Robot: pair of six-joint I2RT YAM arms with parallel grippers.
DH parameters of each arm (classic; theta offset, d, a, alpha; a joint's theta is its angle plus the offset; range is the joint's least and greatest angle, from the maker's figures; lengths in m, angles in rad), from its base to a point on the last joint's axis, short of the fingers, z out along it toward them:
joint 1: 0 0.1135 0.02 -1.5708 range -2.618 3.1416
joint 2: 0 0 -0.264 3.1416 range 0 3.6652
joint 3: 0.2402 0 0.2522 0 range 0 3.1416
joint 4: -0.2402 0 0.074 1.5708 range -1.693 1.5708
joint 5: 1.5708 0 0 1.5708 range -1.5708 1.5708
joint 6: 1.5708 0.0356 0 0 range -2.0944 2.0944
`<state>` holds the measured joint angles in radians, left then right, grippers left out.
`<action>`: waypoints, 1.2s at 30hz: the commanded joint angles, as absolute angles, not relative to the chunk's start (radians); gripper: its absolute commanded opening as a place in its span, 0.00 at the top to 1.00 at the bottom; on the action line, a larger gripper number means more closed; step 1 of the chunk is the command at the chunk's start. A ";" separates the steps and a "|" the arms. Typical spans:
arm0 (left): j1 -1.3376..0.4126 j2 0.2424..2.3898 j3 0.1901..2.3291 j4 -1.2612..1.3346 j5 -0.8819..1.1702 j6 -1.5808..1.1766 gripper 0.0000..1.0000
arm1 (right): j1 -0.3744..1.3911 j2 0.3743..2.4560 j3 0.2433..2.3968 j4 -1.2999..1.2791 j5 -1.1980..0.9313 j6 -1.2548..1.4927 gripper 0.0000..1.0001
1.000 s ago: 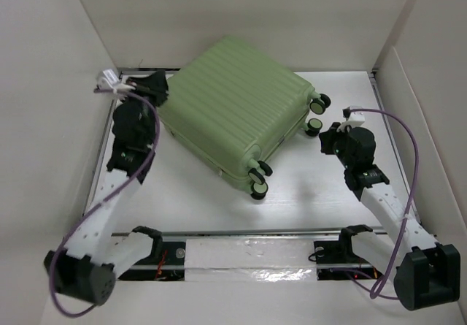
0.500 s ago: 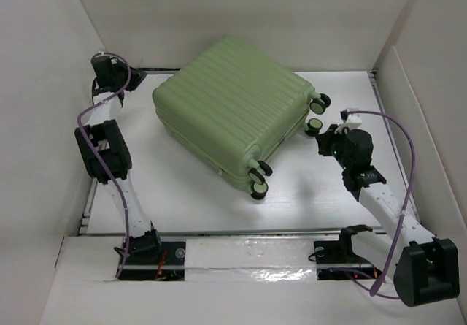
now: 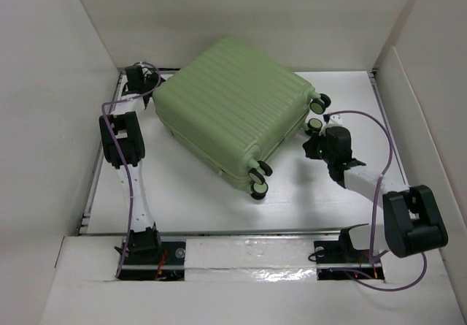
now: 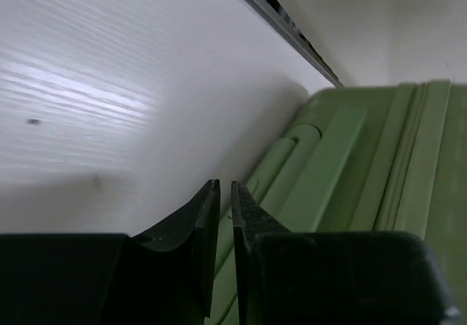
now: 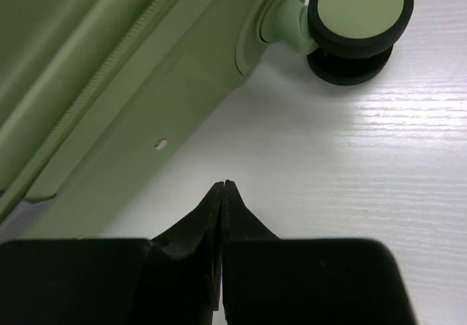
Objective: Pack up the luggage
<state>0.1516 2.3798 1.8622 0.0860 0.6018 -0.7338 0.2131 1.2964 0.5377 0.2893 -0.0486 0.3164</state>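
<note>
The luggage is a large pale green hard-shell suitcase lying closed on its broad side, in the upper middle of the overhead view, turned at a slant on the white bench. Its top face is moulded plastic with a soft matt sheen and long parallel ribs, and its corners are rounded. Four small wheels stick out of its lower right end, two near the right and two at the lower corner. Each is a black rubbery ring with a pale green disc on its face, set in a green fork.

In the right wrist view one wheel stands on the bench at the upper right. Beside it the smooth green side wall runs down to the left, with a fine stitched seam along it. The bench surface shows a faint woodgrain streaking.

The left wrist view shows stepped green ridges and a flat raised strip on the case.

The left hand sits at the case's upper left corner, its black fingers nearly together with only a thin slit between them and nothing in it. The right hand is just right of the wheels, low over the bench, fingers pressed together on nothing
</note>
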 commanded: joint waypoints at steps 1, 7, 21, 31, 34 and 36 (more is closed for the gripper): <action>0.129 2.320 1.763 0.257 0.655 -0.756 0.92 | 0.232 1.359 0.600 0.446 -0.044 0.356 0.98; 0.095 2.065 1.203 0.681 0.539 -0.953 0.98 | 0.288 1.520 0.713 0.583 -0.092 0.342 1.00; -0.107 1.517 0.454 0.827 0.293 -0.873 1.00 | 0.313 1.847 1.282 0.292 -0.422 0.195 0.97; -0.538 0.967 0.184 0.573 0.002 -0.856 1.00 | 0.379 2.143 1.798 -0.175 -0.534 0.012 0.92; -0.659 0.814 0.152 0.472 -0.112 -0.890 1.00 | 0.379 2.200 1.891 -0.227 -0.523 0.012 0.77; -0.692 0.757 0.156 0.431 -0.132 -0.896 1.00 | 0.379 2.217 1.962 -0.270 -0.505 0.012 0.57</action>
